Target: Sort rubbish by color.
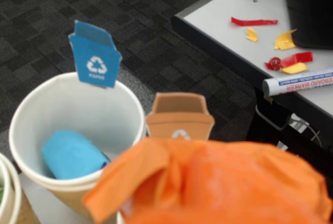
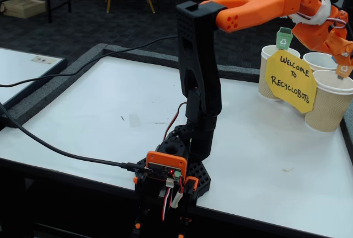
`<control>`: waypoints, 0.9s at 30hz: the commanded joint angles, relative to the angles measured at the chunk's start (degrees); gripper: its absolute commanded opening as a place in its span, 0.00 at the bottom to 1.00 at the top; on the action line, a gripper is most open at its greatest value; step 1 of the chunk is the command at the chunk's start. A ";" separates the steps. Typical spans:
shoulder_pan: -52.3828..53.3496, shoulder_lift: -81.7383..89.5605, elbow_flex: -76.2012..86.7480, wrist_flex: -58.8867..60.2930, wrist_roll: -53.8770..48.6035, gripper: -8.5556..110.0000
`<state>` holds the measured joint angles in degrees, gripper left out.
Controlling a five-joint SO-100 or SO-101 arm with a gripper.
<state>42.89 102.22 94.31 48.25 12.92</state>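
The pincer was stretched out over the row of paper cups at the far right of the bench in the fixed view, its tip above the cup rims, clenched on the orange bundle. In the wrist view the orange bundle filled the lower frame right beneath the camera, directly over the cup with the orange-brown tag — it still hung in the grip and did not yet lie in the cup, though the fingers did not show.

Just left of it, the light blue bundle lay at the bottom of the cup bearing the blue recycling tag, so that one looked sorted. A third cup peeked in at the left edge with a hint of green inside, too little to name. Judged from this, blue was done, orange was held over its cup, and green could not be confirmed — the sorting looked near its end.

A yellow welcome sign fronted the cups; a marker and paper scraps lay on a neighbouring table.
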 commanded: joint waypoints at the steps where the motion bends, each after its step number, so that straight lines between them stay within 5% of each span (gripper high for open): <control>1: 1.76 1.67 -5.71 -2.90 -0.97 0.11; 27: -1.32 2.29 2.02 -5.80 -0.44 0.22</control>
<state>42.45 102.22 97.73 44.30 12.92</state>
